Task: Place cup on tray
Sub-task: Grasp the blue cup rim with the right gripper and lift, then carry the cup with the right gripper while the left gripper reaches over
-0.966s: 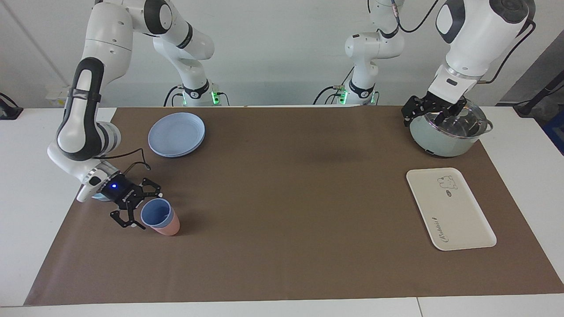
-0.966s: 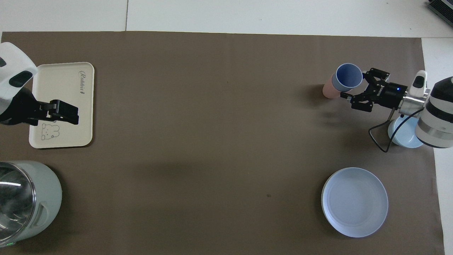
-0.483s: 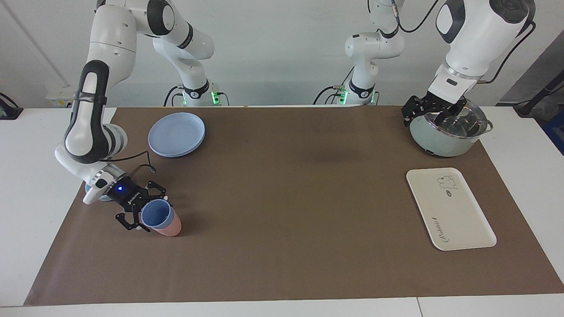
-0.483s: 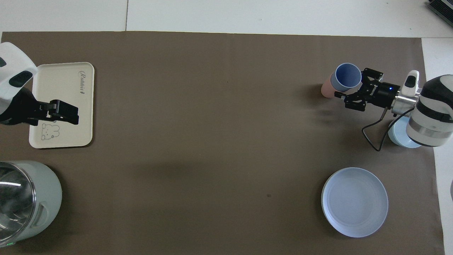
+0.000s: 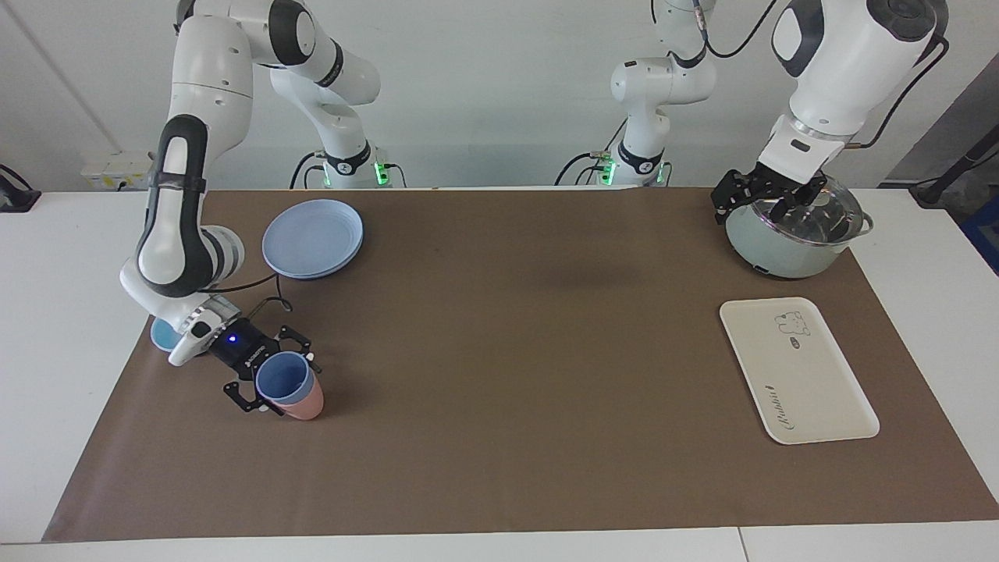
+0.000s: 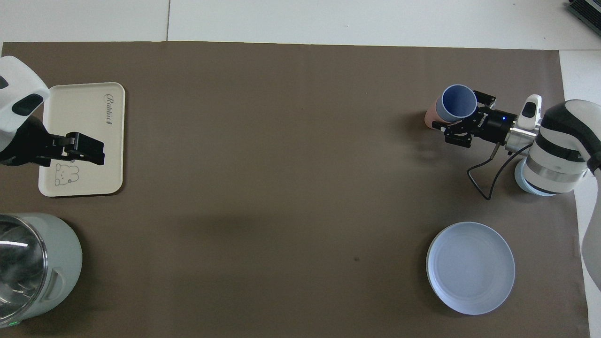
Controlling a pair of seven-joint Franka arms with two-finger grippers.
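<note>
The periwinkle-blue cup [image 5: 282,378] [image 6: 456,102] sits nested in a salmon-pink tumbler [image 5: 307,406] [image 6: 429,118] near the right arm's end of the table. My right gripper [image 5: 287,384] [image 6: 458,111] lies low and level there. It is open, with one finger on each side of the cup and close to its wall. The cream tray [image 5: 804,382] [image 6: 89,122] lies at the left arm's end with nothing on it. My left gripper [image 5: 761,204] [image 6: 94,152] waits open and high over the tray's bear-drawing end, holding nothing.
A light-blue bowl [image 5: 165,334] [image 6: 528,185] sits partly under the right arm's wrist. A round blue plate [image 5: 312,238] [image 6: 470,267] lies nearer to the robots than the cups. A pale-green pot [image 5: 792,238] [image 6: 33,267] with a glass lid stands beside the tray, nearer to the robots.
The right gripper has slid forward along the table until its fingers straddle the cup, and they have begun to narrow. The cups, the tray and the left arm have stayed put.
</note>
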